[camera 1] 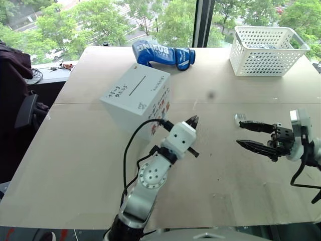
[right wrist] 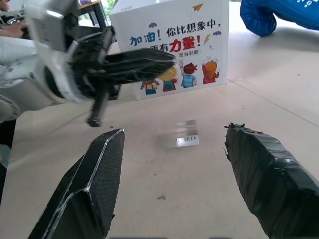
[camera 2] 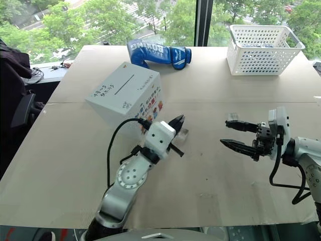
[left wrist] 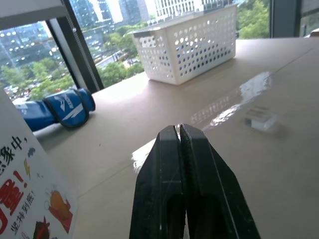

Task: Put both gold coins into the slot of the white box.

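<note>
White cardboard cube box [camera 1: 136,98] sits on the beige desk [camera 1: 90,165], toward the far left part, turned corner-on to the robot. Top face is plain white with a thin dark straight slot [camera 1: 137,85] running along its middle, black handwriting beside the slot on the left and more along the right edge. The side face toward the robot carries small colourful cartoon pictures and printed characters in blue and red, clear in the right wrist view [right wrist: 174,50].

Left gripper [camera 1: 192,122] hangs above the desk just beside the box's near right corner, black fingers [left wrist: 172,189] pressed together, closed; whether a coin sits between them cannot be told. Gold coins cannot be made out anywhere on the desk.

Right gripper [camera 1: 247,134] is near the right edge of the desk, pointing left toward the other arm, fingers [right wrist: 94,189] spread wide apart with nothing between them. A small clear plastic block [right wrist: 187,133] lies on the desk between the two grippers, close to the left gripper's tips; another clear block [camera 1: 240,118] lies just by the right gripper's upper finger.

White perforated plastic basket [camera 1: 266,50] stands at the far right corner. Blue boxing glove [camera 1: 163,54] lies at the far edge, behind the box.
</note>
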You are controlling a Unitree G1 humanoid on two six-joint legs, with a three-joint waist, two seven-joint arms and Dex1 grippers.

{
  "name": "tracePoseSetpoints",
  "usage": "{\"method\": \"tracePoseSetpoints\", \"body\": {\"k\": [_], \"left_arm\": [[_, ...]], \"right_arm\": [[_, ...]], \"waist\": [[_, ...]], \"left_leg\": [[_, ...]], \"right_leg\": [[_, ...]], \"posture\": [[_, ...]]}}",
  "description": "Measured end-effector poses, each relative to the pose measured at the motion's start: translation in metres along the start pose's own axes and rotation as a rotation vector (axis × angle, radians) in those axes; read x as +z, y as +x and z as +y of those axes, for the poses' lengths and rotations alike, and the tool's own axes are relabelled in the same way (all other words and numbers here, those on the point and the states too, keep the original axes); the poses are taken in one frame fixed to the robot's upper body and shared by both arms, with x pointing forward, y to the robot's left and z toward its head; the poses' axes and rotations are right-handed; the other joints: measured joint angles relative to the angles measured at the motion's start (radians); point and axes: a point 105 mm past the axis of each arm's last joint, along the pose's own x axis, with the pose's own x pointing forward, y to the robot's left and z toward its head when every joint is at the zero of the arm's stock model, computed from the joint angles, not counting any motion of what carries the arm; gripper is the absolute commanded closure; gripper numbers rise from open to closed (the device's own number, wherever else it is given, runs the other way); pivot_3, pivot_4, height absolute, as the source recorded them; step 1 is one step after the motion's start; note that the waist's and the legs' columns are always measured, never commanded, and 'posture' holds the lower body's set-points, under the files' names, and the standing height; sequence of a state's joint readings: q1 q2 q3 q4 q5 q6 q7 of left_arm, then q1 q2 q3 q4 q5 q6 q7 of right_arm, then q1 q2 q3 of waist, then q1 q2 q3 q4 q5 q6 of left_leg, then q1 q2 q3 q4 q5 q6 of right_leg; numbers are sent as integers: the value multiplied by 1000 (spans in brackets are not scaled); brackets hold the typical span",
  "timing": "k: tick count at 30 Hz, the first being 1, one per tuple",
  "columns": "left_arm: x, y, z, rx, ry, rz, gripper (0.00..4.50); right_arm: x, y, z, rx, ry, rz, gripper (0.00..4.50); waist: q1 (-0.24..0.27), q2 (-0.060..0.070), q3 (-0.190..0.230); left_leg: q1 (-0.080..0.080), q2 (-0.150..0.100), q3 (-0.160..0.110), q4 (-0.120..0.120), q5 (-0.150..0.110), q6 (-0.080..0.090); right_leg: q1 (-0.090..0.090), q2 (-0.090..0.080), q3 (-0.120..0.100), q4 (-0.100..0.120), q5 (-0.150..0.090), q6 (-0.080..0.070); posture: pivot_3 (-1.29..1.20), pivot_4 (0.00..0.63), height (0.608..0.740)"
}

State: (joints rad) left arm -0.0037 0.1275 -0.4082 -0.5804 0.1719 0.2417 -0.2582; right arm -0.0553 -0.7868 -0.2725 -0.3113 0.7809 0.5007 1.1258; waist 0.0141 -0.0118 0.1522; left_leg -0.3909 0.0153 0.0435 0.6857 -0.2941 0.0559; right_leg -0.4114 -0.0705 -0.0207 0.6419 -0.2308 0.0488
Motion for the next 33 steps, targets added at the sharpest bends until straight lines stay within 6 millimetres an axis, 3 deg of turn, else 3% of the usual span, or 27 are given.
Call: {"method": "tracePoseSetpoints", "body": {"k": [4, 7, 13, 18, 22, 28, 33], "left_arm": [[-2, -33, -6, -107, -139, 25, 4430], [4, -47, -8, -170, -271, 8, 4430], [28, -66, 54, -74, -335, -72, 4430], [56, -55, 81, -124, -251, -141, 4430], [74, -42, 120, -24, -217, -197, 4430], [59, -33, 155, 138, -208, -85, 4430], [46, -33, 163, 216, -197, -10, 4430]], "right_arm": [[-2, 4, -3, 8, 8, -5, 1000], [2, 8, -7, 12, -7, -18, 1000], [0, 16, -8, 26, -8, -40, 1000], [-4, 26, -7, 44, 5, -69, 1000], [-4, 35, -7, 60, -6, -94, 1000], [30, 54, -11, 75, -124, -197, 1000], [48, 65, -11, 98, -180, -237, 1000]], "waist": [[0, 1, 0], [1, 1, 0], [0, 1, 0], [2, 0, 0], [0, 0, 0], [-3, 0, 0], [0, 0, 0]], "left_leg": [[0, 1, 0, 0, 0, 0], [0, 1, 1, 0, 0, 0], [1, 1, 0, 1, 0, 0], [1, -1, 1, 2, 0, 0], [3, -1, 0, 2, 0, -1], [6, 0, 2, 0, 3, -5], [5, 1, 2, 0, 3, -5]], "right_leg": [[0, 0, 0, 0, 0, 0], [0, 0, 0, 0, 0, 0], [0, 2, -1, 1, 0, 0], [2, 2, -3, 1, 0, 0], [3, 2, -4, 1, 0, 0], [4, 5, -1, 1, 0, 0], [4, 4, -1, 0, 0, 0]], "posture": [[0, 150, 740], [0, 150, 740], [0, 150, 740], [0, 150, 740], [0, 150, 740], [0, 150, 740], [0, 150, 740]]}}
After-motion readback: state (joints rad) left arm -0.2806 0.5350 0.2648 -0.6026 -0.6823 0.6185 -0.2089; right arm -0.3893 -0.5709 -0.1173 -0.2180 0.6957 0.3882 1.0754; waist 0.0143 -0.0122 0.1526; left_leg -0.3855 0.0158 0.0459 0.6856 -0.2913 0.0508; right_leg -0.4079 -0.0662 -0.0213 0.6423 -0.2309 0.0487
